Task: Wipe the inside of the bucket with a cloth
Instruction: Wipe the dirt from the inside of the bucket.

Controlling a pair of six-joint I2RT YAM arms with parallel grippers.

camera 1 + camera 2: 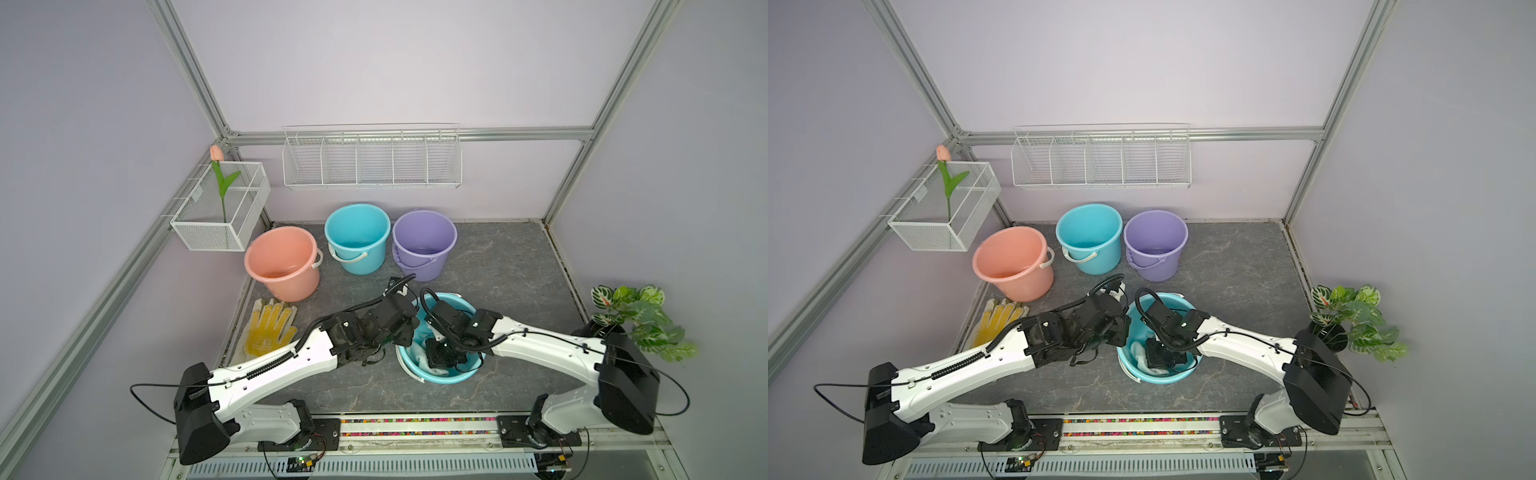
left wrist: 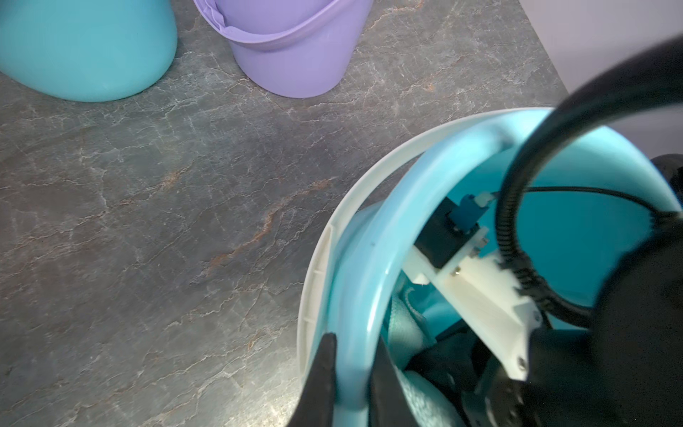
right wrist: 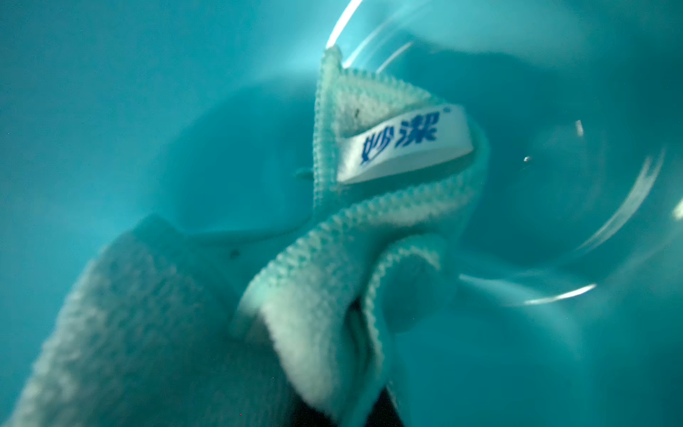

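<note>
Front-centre on the bench (image 1: 519,266): teal bucket (image 1: 451,376) upright. Left claw (image 2: 354,355) clenched on its rim, one finger outside, one inside. Right claw (image 1: 441,354) down inside the bucket, clenched on the cloth (image 3: 332,266). Cloth is bunched against the inner wall, white label (image 3: 404,144) facing the wrist camera. Pink bucket (image 1: 280,262), rear teal bucket (image 1: 357,237) and purple bucket (image 1: 424,243) stand behind, apart from it. Glove (image 1: 270,328) lies flat under the left arm
</note>
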